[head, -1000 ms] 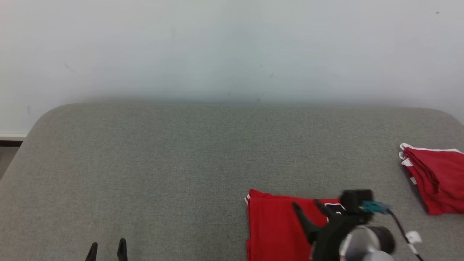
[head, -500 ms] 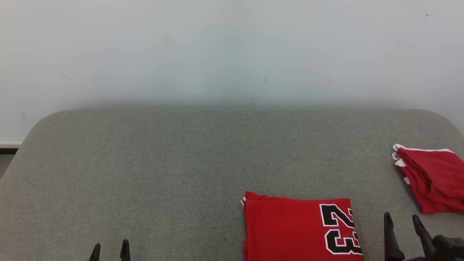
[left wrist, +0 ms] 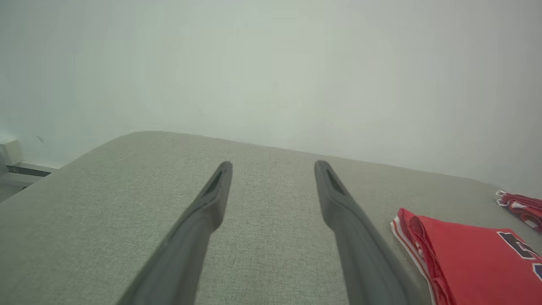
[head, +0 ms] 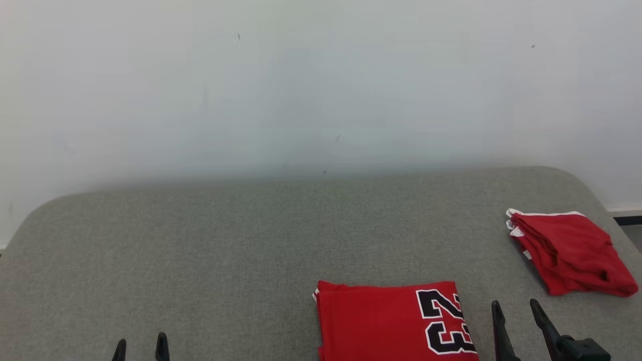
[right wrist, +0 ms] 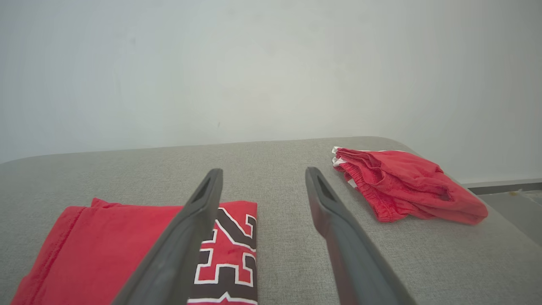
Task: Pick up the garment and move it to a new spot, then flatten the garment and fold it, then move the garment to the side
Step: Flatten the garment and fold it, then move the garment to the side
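The garment (head: 381, 321), a red jersey with a black-and-white 23, lies folded into a flat rectangle at the front middle of the grey padded surface (head: 225, 240). It also appears in the left wrist view (left wrist: 474, 262) and the right wrist view (right wrist: 106, 245). My right gripper (head: 515, 306) stands open just right of the garment, its fingers apart and empty (right wrist: 263, 171), not touching the cloth. Far to the garment's left, my left gripper (head: 140, 346) is open over bare surface (left wrist: 273, 165), holding nothing.
A second red garment with white trim (head: 567, 250) lies loosely folded near the surface's far right corner (right wrist: 406, 182). A pale wall rises behind the surface. Floor and a dark baseboard (head: 627, 220) show past the right edge.
My right gripper has drawn back off the jersey to its right side, uncovering the 23. The camera has shifted, moving the whole picture left and down. The left gripper stays put.
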Robot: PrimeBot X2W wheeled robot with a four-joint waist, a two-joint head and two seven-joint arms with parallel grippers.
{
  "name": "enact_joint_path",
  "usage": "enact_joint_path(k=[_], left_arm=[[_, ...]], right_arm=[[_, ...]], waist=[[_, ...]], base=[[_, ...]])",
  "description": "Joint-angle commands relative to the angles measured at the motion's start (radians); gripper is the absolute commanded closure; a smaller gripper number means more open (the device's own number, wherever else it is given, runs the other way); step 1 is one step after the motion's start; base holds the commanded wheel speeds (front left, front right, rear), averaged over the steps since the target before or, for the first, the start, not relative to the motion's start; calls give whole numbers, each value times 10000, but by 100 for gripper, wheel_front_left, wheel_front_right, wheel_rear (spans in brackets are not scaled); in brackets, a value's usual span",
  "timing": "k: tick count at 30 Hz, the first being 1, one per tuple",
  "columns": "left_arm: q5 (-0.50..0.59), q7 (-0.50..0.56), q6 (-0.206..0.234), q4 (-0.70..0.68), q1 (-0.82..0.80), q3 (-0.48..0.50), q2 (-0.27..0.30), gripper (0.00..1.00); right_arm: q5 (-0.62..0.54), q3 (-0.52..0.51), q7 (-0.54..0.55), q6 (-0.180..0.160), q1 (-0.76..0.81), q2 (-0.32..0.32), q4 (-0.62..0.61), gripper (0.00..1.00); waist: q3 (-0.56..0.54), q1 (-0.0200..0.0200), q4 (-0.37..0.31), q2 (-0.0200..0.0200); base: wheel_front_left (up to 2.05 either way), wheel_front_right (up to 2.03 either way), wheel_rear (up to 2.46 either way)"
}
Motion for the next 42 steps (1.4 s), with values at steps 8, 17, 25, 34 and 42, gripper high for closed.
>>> enact_joint_path(k=[8,17,25,34,42], left_arm=[[423,-30,-485,462,396,398,-190,0],[607,-31,-669,608,426,644,-274,0],[700,-31,-778,730,245,685,-327,0],[750,-32,-830,612,127,594,-386,0],[802,-32,-864,561,3,488,-409,0]], right_arm=[[192,91,407,7,-79,-45,-65,0],[45,18,785,7,81,-13,-403,0],[-113,18,895,7,97,23,-532,0],[-109,-672,4246,7,-281,49,-1051,0],[84,-1185,8586,8,-902,104,-1085,0]], waist=[[-313,1,-51,0],[-175,1,13,0],[-94,1,52,0],[223,1,329,0],[734,1,970,0]], base=[[0,0,0],[0,0,0],[0,0,0],[0,0,0],[0,0,0]])
